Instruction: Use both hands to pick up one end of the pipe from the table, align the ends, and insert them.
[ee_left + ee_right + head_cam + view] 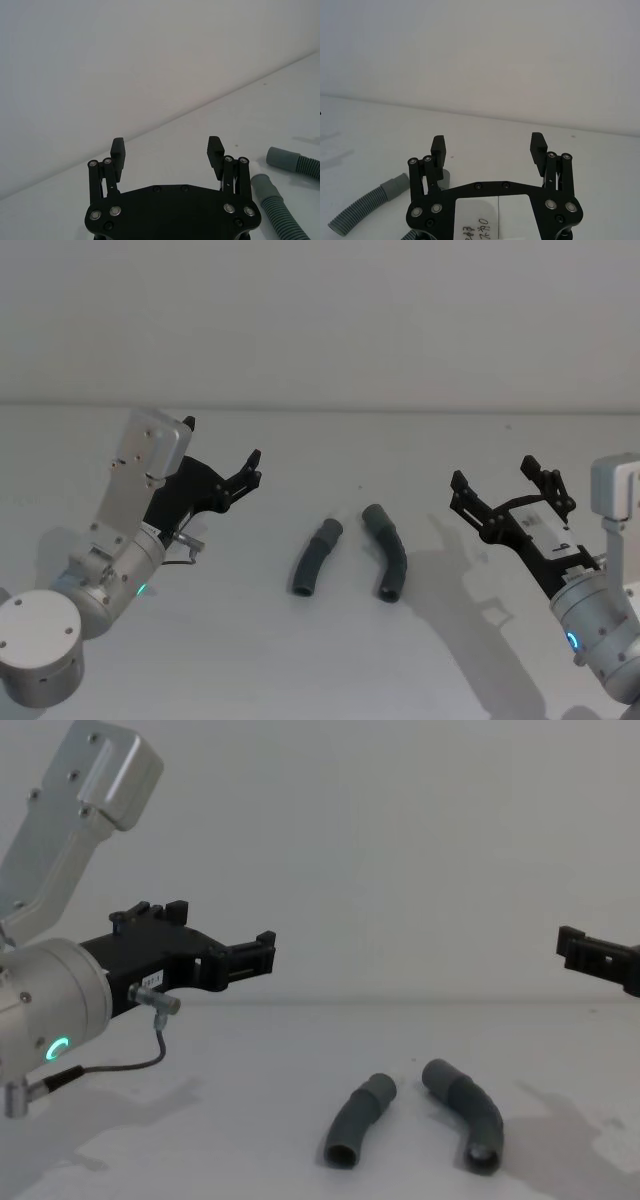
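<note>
Fingers spread wide and empty on left gripper (167,147) and right gripper (488,145), both raised above the table (300,670). Between them we find the left pipe piece (315,558) and right pipe piece (388,552) lying flat, dark grey and ribbed. Their long axes run away from the robot, and the far collars (330,531) converge yet stay apart. We judge each piece nearer its own-side gripper.

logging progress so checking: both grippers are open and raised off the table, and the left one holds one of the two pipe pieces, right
The left gripper holds nothing: the head view shows the left pipe piece and the right pipe piece both lying on the table between it and the right gripper. Both grippers are open and raised, as you said.
</note>
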